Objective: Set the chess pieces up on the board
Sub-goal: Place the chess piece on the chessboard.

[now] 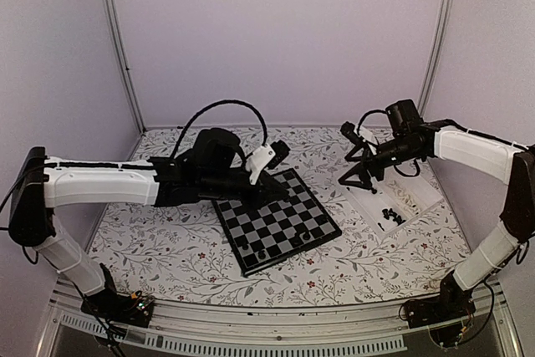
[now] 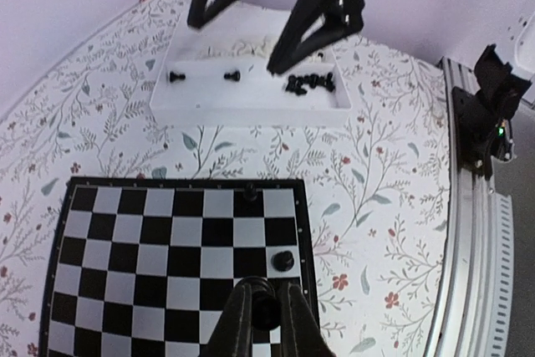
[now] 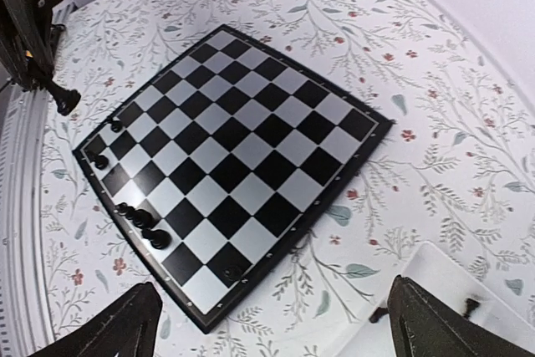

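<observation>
Floral tabletop (image 1: 167,248): the left gripper (image 2: 265,294) pinches a black piece (image 2: 265,313) over the board (image 2: 167,240). The right gripper (image 3: 274,290) hangs spread wide above the white tray (image 2: 251,110).

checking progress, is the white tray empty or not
Not empty: the tray holds a cluster of black pieces, two lone black ones and some cream ones.

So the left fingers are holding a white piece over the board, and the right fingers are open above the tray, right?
No. The left fingers hold a black piece, not white; the left wrist view shows it. The rest is right.
</observation>
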